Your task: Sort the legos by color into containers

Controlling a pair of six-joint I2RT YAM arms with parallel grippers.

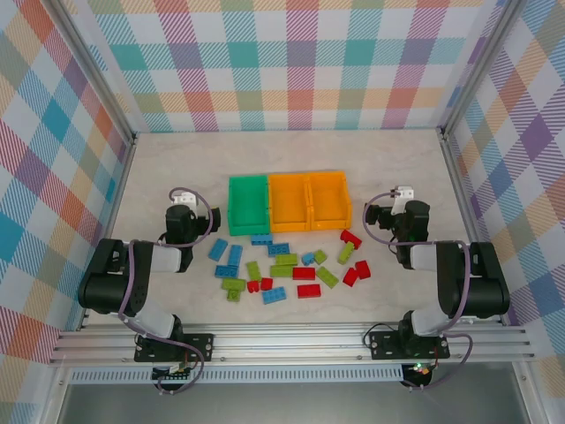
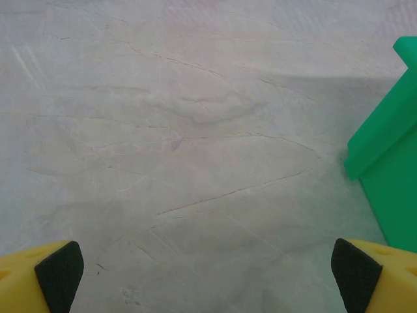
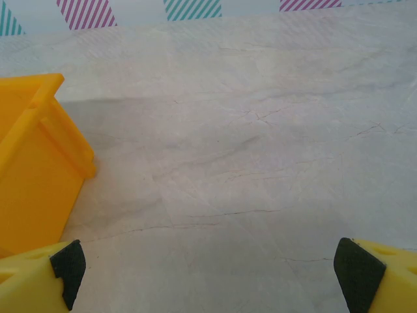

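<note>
Mid-frame from above stand one green plastic bin (image 1: pixel 248 205) and two orange plastic bins (image 1: pixel 288 201); just below lie roughly twenty blue, lime and red studded bricks (image 1: pixel 304 273), clustered ones hard to count. Left gripper (image 2: pixel 208 267) and right gripper (image 3: pixel 208 267) gape empty.

Counter (image 1: pixel 291 155) is bare at 12 o'clock beyond the containers (image 1: pixel 309 199), and on the 9 and 3 o'clock flanks. Containers touch in a row at centre, w/ legos (image 1: pixel 305 273) strewn at their 6 o'clock, no clear lane betw. them. Left tool (image 2: pixel 208 277): green container (image 2: pixel 391 163) at its 2 o'clock. Right tool (image 3: pixel 208 277): orange container (image 3: pixel 32 176) at its 10.
</note>
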